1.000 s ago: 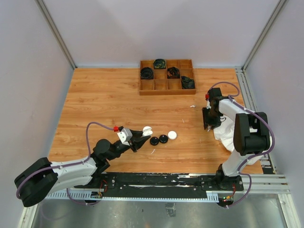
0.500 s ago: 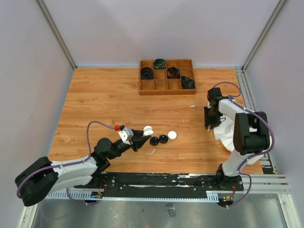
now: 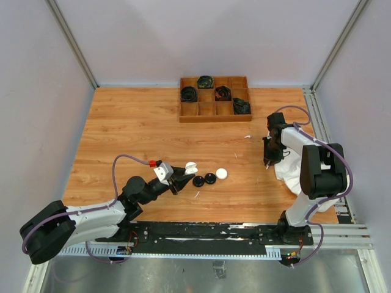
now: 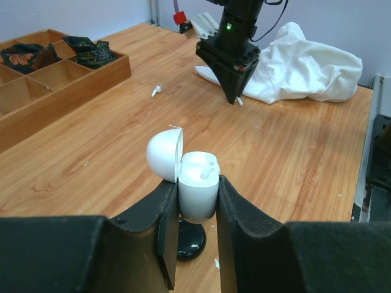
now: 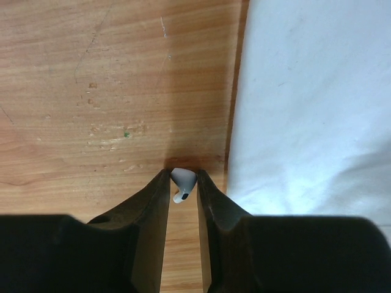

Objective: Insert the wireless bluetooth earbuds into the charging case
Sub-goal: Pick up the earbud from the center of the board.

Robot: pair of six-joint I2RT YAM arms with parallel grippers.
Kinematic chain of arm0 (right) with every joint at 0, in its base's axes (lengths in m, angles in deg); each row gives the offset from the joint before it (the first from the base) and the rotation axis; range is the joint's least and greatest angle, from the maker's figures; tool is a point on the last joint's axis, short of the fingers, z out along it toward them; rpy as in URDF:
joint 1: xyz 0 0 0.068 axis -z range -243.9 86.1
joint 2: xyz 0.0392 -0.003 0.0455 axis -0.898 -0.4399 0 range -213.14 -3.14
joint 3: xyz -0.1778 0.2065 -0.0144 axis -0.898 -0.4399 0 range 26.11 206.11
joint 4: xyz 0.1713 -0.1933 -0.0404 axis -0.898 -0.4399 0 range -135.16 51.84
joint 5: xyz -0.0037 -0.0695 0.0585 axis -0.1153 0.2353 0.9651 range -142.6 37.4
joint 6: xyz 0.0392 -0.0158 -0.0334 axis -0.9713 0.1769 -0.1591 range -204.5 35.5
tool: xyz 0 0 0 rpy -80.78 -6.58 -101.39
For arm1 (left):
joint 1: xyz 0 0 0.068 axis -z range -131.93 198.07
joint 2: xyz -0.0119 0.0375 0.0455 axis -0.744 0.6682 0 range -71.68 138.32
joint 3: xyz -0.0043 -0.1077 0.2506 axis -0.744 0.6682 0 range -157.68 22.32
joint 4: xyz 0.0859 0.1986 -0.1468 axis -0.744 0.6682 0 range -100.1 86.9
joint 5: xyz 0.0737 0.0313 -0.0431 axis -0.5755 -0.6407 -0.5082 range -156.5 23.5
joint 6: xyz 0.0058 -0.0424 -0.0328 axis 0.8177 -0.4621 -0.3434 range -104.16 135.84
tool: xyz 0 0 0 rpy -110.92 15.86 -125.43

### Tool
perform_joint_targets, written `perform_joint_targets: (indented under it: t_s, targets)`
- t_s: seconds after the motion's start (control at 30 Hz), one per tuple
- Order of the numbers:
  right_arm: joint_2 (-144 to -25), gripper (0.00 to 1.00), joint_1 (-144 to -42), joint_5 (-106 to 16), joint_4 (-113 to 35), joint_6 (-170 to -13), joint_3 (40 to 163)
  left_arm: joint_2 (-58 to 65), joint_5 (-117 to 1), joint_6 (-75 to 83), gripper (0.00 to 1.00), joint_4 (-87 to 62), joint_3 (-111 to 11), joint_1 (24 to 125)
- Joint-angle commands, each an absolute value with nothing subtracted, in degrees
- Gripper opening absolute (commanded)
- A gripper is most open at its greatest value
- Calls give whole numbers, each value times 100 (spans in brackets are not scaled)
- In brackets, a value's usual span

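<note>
My left gripper point(image 3: 181, 175) point(image 4: 197, 184) is shut on a white charging case point(image 3: 190, 166) point(image 4: 198, 201), held upright with its lid point(image 4: 164, 154) open. No earbud sits in the case. My right gripper point(image 3: 267, 161) point(image 5: 182, 174) points down at the table beside the white cloth and is shut on a white earbud point(image 5: 183, 183). It also shows in the left wrist view point(image 4: 234, 96). Another white earbud point(image 3: 247, 136) point(image 4: 156, 90) lies loose on the table below the tray.
Two black round cases point(image 3: 198, 180) point(image 3: 210, 178) and a closed white case point(image 3: 221, 173) lie right of my left gripper. A white cloth point(image 3: 290, 170) point(image 5: 317, 91) lies at the right. A wooden compartment tray point(image 3: 215, 111) with coiled cables stands at the back.
My left gripper has edged slightly right with the open case. My right gripper has shifted slightly beside the cloth.
</note>
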State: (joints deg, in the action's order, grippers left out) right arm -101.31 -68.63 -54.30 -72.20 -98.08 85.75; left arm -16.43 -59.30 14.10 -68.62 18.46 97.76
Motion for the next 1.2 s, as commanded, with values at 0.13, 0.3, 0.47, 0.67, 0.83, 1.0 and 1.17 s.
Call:
perform_joint_targets:
  t_s: [0.13,0.3,0.47,0.67,0.83,1.0,1.17]
  targets:
    - [-10100,19,-6784,-5614,-6983,-9846,8309,-1637,-5997,1394,0,-6921,1678,9755]
    - [-9694,18,-7033,-5504,-6823,-9829,8182,-1665,-6066,1421,0,-6934,1711,9755]
    - [-9049,16,-7450,-5489,-6398,-9907,7941,-1648,-6201,1458,0,-6997,1746,9755]
    - [-8365,15,-8145,-5761,-5818,-9865,7700,-1723,-6348,1430,0,-7260,1872,9755]
    - [-7790,15,-8889,-6028,-5253,-9880,7576,-1769,-6573,1476,0,-7511,2013,9755]
    - [-7191,14,-9640,-6345,-4587,-9808,7366,-1679,-6558,1524,0,-7764,2059,9755]
    - [-6443,13,-10378,-6553,-3767,-9771,6963,-1593,-6507,1710,0,-8161,2205,9755]
